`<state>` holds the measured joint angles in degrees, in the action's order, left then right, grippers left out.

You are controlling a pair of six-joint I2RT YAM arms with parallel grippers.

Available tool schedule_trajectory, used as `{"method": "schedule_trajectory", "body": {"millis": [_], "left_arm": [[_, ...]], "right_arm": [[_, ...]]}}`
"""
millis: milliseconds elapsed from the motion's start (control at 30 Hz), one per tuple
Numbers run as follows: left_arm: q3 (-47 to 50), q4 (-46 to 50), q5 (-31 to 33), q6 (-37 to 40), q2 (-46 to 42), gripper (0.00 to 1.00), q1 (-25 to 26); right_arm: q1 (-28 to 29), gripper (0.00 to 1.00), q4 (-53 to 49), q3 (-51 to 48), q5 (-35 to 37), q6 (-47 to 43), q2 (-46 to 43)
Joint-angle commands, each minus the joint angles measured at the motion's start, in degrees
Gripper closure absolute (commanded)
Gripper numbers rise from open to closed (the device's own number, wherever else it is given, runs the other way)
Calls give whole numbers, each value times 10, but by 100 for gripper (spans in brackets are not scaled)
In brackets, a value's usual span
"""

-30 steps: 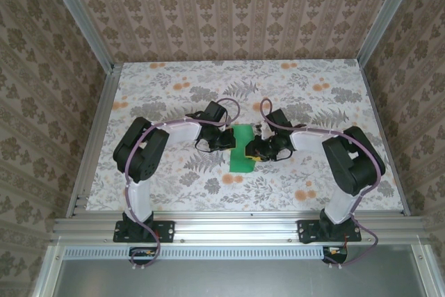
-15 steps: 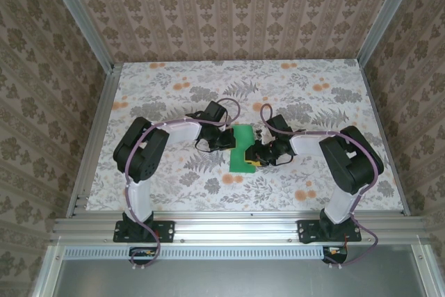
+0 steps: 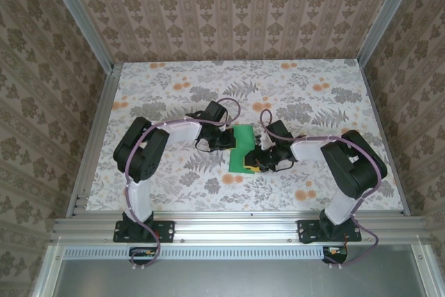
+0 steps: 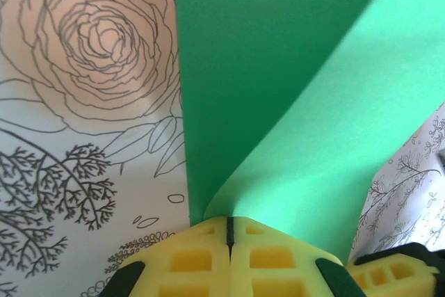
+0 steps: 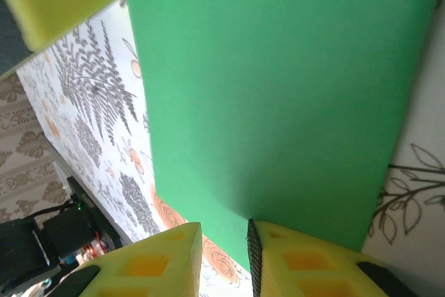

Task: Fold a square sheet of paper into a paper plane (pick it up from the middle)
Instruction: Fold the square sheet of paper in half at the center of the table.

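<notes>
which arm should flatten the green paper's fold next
Right, probably: the right claw sits at the edge of the green paper, jaws slightly apart; the left claw is shut on the fold's corner.

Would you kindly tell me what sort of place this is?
Probably a purpose-built robot recording booth: an aluminium frame, patterned backdrop walls and a floral tabletop enclose the left arm and right arm bolted at its near edge.
</notes>
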<state>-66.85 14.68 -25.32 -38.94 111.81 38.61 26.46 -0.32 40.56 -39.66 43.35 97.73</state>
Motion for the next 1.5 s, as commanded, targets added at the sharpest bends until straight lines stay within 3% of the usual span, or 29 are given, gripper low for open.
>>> {"method": "schedule_trajectory", "body": {"millis": [0, 333, 700, 1000, 1200, 1467], "left_arm": [[-3, 40, 12, 14, 28, 94, 5], [-5, 43, 11, 16, 28, 94, 5], [-7, 46, 10, 20, 30, 94, 5], [-7, 49, 10, 21, 30, 94, 5], [-9, 51, 9, 22, 31, 94, 4], [-8, 54, 11, 25, 31, 94, 5]], "right_arm": [[4, 73, -15, -17, 28, 0, 30], [5, 72, 3, -31, -9, 19, -48], [5, 73, 22, -69, 21, 22, 12], [5, 73, 23, -77, 7, 31, -66], [10, 73, -58, -47, 68, 1, -26], [27, 73, -221, 44, 143, -30, -71]]}}
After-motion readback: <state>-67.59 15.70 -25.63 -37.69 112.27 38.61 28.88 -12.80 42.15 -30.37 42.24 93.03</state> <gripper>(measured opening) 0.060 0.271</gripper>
